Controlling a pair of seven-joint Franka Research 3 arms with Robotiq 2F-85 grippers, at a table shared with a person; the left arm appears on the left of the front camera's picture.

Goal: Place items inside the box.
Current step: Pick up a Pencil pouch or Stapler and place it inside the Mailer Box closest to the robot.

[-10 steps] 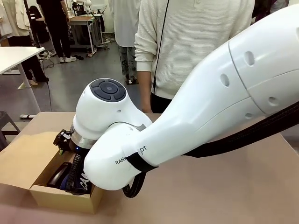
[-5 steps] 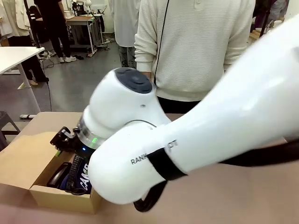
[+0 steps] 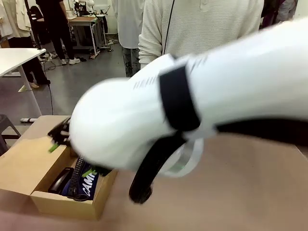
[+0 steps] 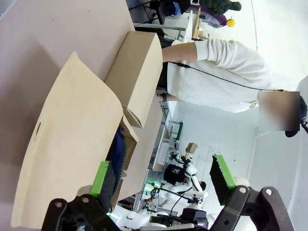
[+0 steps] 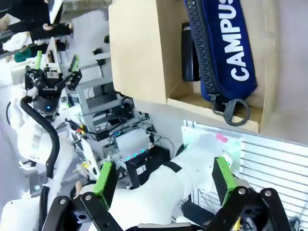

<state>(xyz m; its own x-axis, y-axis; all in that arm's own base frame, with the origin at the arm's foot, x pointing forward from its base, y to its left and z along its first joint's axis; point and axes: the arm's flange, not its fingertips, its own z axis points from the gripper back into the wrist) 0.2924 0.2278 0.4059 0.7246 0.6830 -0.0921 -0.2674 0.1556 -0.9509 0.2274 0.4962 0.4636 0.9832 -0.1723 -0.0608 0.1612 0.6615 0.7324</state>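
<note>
Inside the box point(image 3: 62, 204), the navy pouch point(image 5: 226, 48) lies beside a black stapler point(image 5: 188, 53). Right gripper point(image 5: 163, 179) hangs above it, jaws wide, empty. Left gripper point(image 4: 161, 175) is likewise spread and empty. Pouch is probably soft and light: pinch across mid-body, not the zip ring.

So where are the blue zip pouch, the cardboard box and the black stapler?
Blue zip pouch point(image 5: 235, 44), right wrist view, on its white lettering.
Cardboard box point(image 3: 62, 206), front view, on its near wall.
Black stapler point(image 3: 58, 183), front view, on its rounded top.
</note>
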